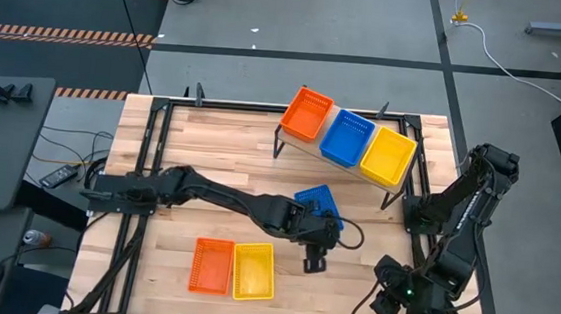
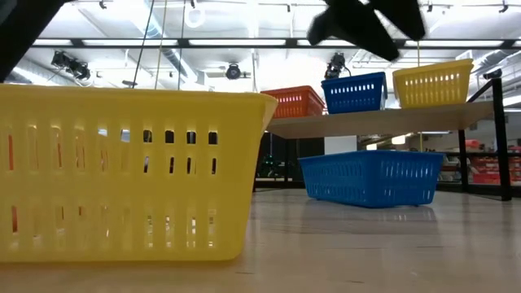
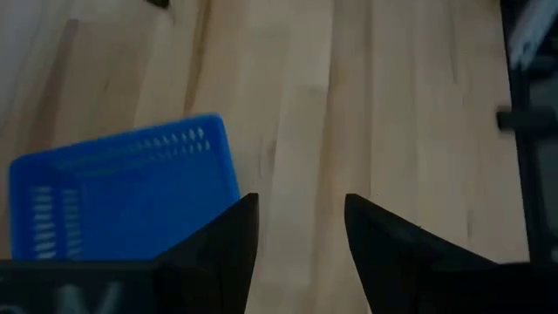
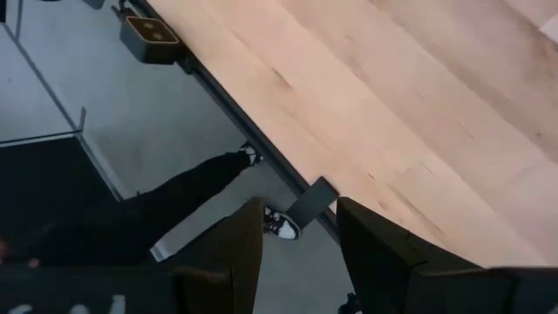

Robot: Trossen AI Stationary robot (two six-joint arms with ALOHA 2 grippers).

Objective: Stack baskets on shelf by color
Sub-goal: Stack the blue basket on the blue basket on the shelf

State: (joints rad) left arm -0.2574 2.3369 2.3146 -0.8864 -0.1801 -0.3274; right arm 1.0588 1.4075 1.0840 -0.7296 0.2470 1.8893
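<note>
Shelf (image 1: 352,166) stands at the far side of the table (image 1: 201,151), angled. On it, side by side: orange basket (image 1: 307,114), blue basket (image 1: 348,139), yellow basket (image 1: 388,154). The low view shows the same three on the plank, in the same order.

A second blue basket, the loose blue basket (image 1: 315,201), sits on the tabletop just in front of the shelf, near the middle of the table. It is partly covered by the left arm in the high view; the low view shows it resting flat on the wood, below the shelf plank.

At the near edge, the near orange basket (image 1: 212,266) and the near yellow basket (image 1: 253,271) lie side by side, touching or nearly so.

Left gripper (image 3: 298,228) reaches across to table centre, just beside the loose blue basket. Fingers spread, bare wood between them, nothing gripped; basket edge lies beside one finger, contact unclear.

Right gripper (image 4: 301,231) is folded back at the near right corner, hanging over the tabletop, inside the near edge. Fingers apart, holding nothing. A person's dark trouser leg and shoe (image 4: 281,223) appear on the floor below.
</note>
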